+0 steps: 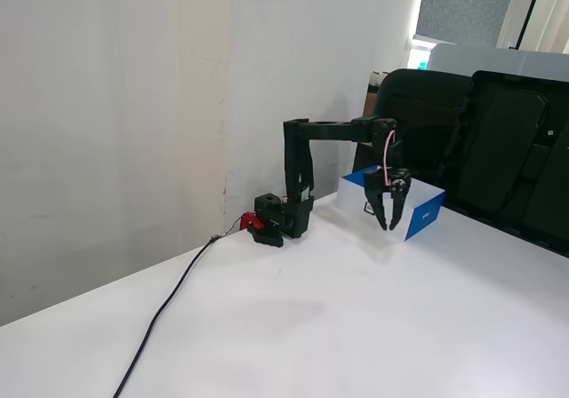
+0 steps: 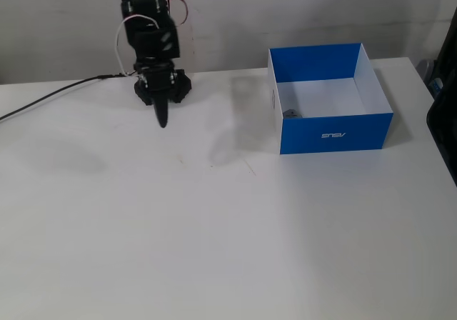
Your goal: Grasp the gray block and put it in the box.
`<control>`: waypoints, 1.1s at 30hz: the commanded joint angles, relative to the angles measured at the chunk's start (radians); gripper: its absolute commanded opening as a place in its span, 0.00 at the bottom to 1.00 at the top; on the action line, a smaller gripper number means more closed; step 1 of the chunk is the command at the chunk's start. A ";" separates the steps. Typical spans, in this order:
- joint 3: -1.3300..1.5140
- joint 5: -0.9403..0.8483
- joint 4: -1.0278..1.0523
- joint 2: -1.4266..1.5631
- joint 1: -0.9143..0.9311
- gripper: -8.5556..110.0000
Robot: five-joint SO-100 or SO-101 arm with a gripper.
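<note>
The box [image 2: 330,131] is blue and white and stands at the right of the table in a fixed view. The gray block [image 2: 290,112] lies inside it, against the near-left corner. In the other fixed view the box [image 1: 425,216] is partly behind the arm and the block is hidden. My gripper [image 2: 162,122] points straight down above the table, well to the left of the box and empty. From the side, my gripper [image 1: 388,227] shows its two fingers a little apart.
The arm's base [image 1: 283,220] is held by a red clamp [image 1: 252,222] at the table's back edge by the wall. A black cable [image 1: 164,314] runs from it across the table. Black chairs [image 1: 498,149] stand behind the box.
</note>
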 commanded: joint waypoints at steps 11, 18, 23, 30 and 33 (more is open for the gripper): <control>0.618 -0.327 -0.419 0.491 -0.115 0.07; 0.893 -0.532 -0.627 0.710 -0.107 0.07; 0.977 -0.529 -0.690 0.762 -0.091 0.07; 1.324 -0.509 -0.805 1.101 -0.071 0.07; 1.466 -0.494 -0.772 1.359 -0.066 0.07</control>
